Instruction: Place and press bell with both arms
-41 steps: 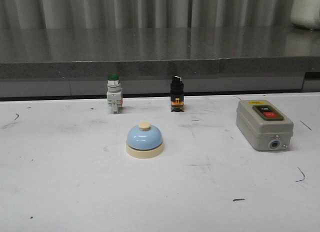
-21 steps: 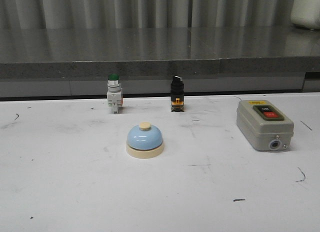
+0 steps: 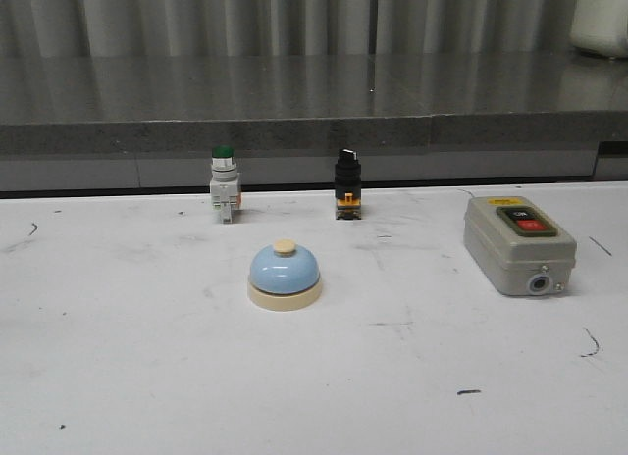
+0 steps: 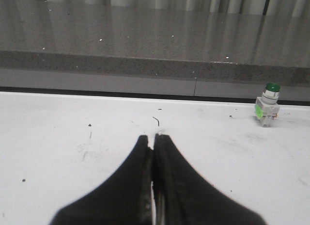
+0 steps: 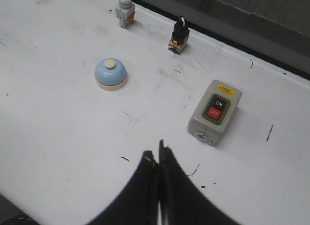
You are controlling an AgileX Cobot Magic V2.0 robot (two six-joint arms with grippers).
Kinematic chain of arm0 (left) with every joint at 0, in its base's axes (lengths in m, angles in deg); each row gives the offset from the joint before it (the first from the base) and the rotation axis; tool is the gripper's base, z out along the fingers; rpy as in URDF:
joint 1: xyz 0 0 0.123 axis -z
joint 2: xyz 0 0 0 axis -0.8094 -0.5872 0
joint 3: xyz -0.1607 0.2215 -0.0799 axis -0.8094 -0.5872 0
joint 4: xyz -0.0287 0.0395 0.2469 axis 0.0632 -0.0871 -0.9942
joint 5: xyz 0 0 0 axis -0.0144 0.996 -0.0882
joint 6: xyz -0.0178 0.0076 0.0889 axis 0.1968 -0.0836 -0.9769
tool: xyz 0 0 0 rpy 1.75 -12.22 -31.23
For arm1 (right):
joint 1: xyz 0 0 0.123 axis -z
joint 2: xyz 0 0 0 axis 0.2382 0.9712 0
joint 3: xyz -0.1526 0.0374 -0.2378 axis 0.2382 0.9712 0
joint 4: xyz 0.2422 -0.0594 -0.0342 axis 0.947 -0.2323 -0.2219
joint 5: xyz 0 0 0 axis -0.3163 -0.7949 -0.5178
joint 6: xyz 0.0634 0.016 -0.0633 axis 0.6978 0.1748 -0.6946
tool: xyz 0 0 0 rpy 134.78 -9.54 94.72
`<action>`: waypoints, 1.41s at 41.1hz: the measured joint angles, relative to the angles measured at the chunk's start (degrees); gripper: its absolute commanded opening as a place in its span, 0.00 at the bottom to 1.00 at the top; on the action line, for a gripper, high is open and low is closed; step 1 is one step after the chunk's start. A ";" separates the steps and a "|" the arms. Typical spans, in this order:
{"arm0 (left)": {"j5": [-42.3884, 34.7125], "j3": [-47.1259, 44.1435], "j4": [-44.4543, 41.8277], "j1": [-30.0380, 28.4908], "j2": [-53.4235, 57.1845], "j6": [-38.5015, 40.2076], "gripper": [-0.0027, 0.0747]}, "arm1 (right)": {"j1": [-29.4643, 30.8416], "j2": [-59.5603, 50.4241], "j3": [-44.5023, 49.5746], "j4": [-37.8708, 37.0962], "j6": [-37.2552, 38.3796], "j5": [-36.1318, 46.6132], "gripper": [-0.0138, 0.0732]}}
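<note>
Two grippers pressed together, empty: right gripper (image 5: 158, 157) raised over the near table (image 3: 118, 377), well apart from bell (image 3: 285, 276) at centre; left gripper (image 4: 154, 142) low at left, bell out of its view.

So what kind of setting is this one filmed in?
Probably a lab or workshop test bench: a scuffed white table laid out with a call bell, a green-capped push button, a black selector switch and a grey on/off switch box.
</note>
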 measured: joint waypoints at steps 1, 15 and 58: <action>-0.20 -0.93 0.13 -0.20 0.89 0.00 0.01 | 0.00 0.00 0.00 0.00 0.00 0.00 0.08; -4.05 -2.59 0.50 -0.88 4.84 0.00 0.01 | 0.00 0.00 0.00 0.00 0.00 -0.10 0.08; -4.15 -2.59 0.39 -0.88 4.84 0.00 0.01 | 0.00 -0.10 0.00 0.00 0.00 -0.10 0.08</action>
